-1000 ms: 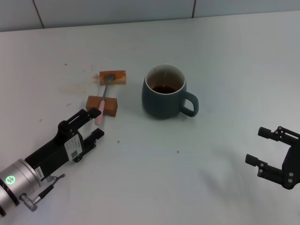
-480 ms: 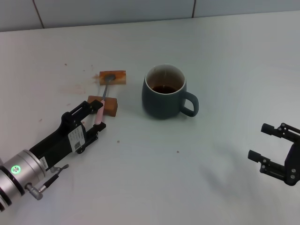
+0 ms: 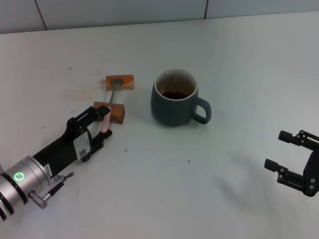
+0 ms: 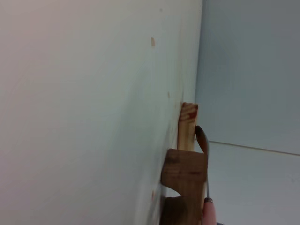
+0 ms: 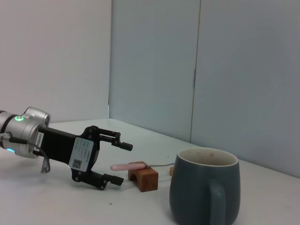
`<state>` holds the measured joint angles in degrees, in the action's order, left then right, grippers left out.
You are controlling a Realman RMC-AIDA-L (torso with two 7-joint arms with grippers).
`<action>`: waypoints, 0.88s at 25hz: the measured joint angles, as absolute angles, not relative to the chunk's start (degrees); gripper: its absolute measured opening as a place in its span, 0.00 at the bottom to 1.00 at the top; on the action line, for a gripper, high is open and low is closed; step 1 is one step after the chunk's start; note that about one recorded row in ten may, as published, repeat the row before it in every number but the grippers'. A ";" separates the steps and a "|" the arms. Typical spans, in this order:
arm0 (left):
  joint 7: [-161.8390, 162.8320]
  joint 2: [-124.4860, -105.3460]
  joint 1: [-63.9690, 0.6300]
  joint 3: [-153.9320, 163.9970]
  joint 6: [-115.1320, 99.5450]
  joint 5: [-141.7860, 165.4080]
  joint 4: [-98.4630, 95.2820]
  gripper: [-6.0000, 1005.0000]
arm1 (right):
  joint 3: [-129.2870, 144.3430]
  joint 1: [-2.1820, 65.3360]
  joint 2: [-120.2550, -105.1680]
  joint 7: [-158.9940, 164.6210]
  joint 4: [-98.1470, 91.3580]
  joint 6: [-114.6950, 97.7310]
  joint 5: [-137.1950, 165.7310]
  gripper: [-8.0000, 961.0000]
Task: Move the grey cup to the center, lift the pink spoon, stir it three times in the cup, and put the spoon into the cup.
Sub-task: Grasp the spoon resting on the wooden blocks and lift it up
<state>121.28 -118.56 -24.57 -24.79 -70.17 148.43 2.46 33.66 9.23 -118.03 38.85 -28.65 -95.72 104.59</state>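
1. While the grey cup (image 3: 174,97) already stands mid-counter, the pink spoon (image 3: 106,118) rests on two wooden blocks (image 3: 110,111) toward the left edge.
2. Left pincer (image 3: 98,123) straddles the handle, fingers apart; right pincer (image 3: 293,159) idles spread near the right edge.
3. Lifting, stirring and dropping remain.

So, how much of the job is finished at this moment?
Done: the dark grey-teal ceramic mug stands mid-table. In hand: the open left gripper straddles the slim pink-handled spoon, which lies on two brown blocks. Left: lifting, stirring, dropping it in. The right gripper waits aside, open.
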 joint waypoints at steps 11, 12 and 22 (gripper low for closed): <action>121.29 -118.56 -24.69 -24.88 -69.19 148.35 2.89 0.49 | 33.67 9.44 -118.03 38.85 -28.65 -95.64 104.59 0.73; 121.29 -118.56 -24.70 -24.87 -69.18 148.35 2.91 0.48 | 33.66 9.49 -118.03 38.85 -28.65 -95.59 104.59 0.73; 121.25 -118.56 -24.70 -24.87 -68.63 148.36 2.99 0.46 | 33.66 9.53 -117.89 38.85 -28.43 -95.44 104.59 0.73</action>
<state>121.25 -118.56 -24.70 -24.87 -68.63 148.36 2.99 33.66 9.53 -117.89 38.85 -28.43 -95.44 104.59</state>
